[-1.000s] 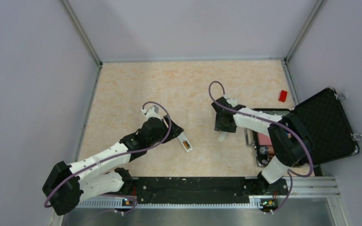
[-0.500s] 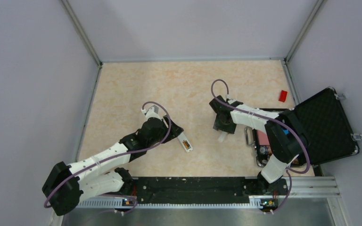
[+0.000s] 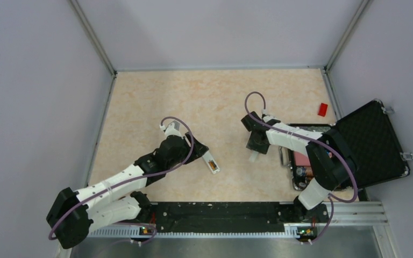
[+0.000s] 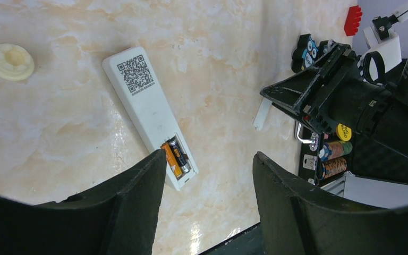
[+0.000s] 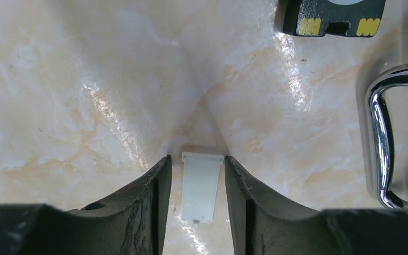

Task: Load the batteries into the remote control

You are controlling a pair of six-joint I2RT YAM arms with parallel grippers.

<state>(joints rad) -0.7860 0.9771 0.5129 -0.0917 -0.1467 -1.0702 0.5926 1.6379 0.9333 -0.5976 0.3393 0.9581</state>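
The white remote control (image 3: 211,162) lies back-up on the table, also in the left wrist view (image 4: 143,106). Two black and orange batteries (image 4: 175,156) sit side by side in its open recess. My left gripper (image 4: 210,159) is open and empty, just above and beside the battery end of the remote (image 3: 199,150). A small white battery cover (image 5: 201,186) lies flat on the table (image 3: 254,157). My right gripper (image 5: 197,159) hangs low over it, its two fingers narrowly apart on either side with a thin gap on each side.
An open black case (image 3: 374,142) stands at the right, with striped chip rolls (image 4: 334,159) in its tray and a chrome handle (image 5: 380,133) close to my right gripper. A red brick (image 3: 322,109) lies behind it. A cream disc (image 4: 10,61) lies left of the remote.
My right wrist has shifted slightly to the right over the white cover. The left arm, the remote and the batteries have barely moved.
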